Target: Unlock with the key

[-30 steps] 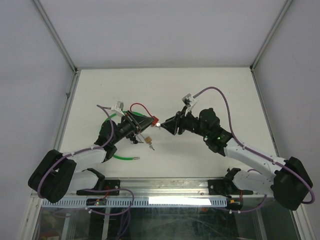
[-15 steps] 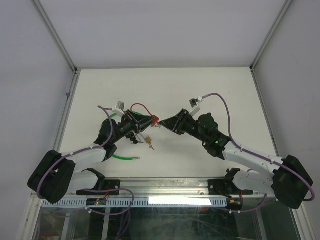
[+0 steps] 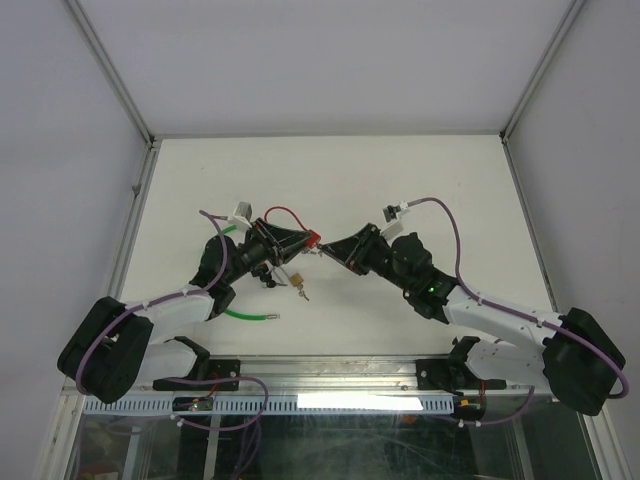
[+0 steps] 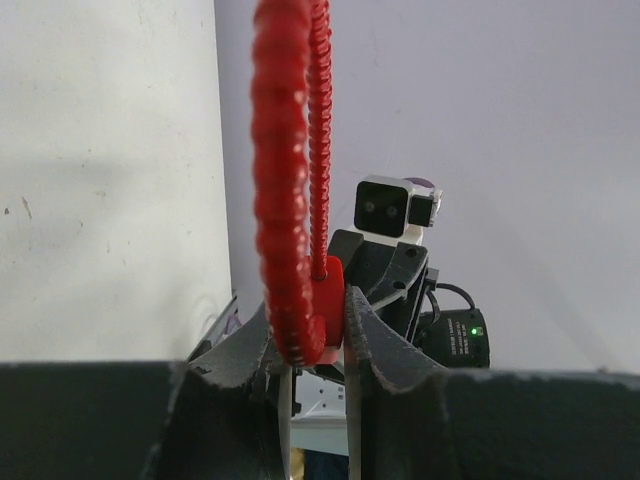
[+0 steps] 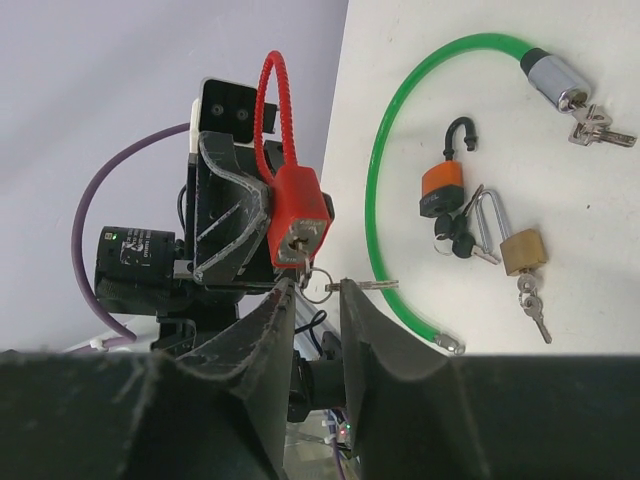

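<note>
My left gripper (image 4: 315,340) is shut on the body of a red cable lock (image 4: 325,310) and holds it up off the table, its ribbed red cable (image 4: 285,200) looping upward. In the right wrist view the lock's (image 5: 298,215) keyhole faces me with a key (image 5: 307,262) in it. A ring (image 5: 318,287) and a second key (image 5: 368,285) hang from that key. My right gripper (image 5: 315,300) sits just under the lock, its jaws a narrow gap apart with the ring between the tips. From above, both grippers meet at the lock (image 3: 313,240).
On the table lie a green cable lock (image 5: 385,160) with a silver cylinder and keys (image 5: 560,82), an open orange padlock (image 5: 442,185) and a brass padlock (image 5: 522,250) with keys. The table's left edge (image 3: 135,230) and side walls are well away.
My right gripper has moved in toward the red lock and its jaws have narrowed around the key ring. The left gripper keeps the lock in place.
</note>
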You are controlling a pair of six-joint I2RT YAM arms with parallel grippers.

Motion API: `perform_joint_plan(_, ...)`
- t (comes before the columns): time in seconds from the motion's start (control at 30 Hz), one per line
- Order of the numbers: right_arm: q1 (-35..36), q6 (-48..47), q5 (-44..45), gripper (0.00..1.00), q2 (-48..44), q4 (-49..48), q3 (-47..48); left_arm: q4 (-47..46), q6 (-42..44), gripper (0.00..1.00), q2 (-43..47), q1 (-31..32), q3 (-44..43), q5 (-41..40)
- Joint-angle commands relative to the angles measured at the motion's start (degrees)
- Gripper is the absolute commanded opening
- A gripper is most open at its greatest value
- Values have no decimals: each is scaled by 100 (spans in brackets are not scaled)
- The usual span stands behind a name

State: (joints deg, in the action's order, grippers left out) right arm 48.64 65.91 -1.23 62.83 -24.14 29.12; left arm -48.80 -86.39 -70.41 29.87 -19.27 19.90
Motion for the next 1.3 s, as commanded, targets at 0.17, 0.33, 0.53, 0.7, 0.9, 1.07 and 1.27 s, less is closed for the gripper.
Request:
perform_joint_plan(0.17,31,169,117,24,113,-447,253,-415,-247,0,-48,-78,-251,141)
perform_joint_plan(0.33,27,227,6,20,239,-622,278,-509,-263,0,-144,-78,-283,169)
perform_joint_plan(0.53,8,304,37,18,274,-837,239,-540,-248,0,-166,-78,-301,190)
perform_joint_plan(0.7,-23,425,3,18,329,-961,224,-534,-216,0,-144,-78,-310,190)
perform_joint_plan(0.9,-31,685,-48,1,461,-1271,152,-754,-170,0,-98,-79,-267,151)
perform_joint_plan(1.07,-77,1177,-52,0,527,-1778,-48,-1162,-156,0,-44,-69,-182,183)
perform_joint_plan(1.27,-123,-16,-428,0,594,-1252,558,-974,-166,0,62,-1,-159,286)
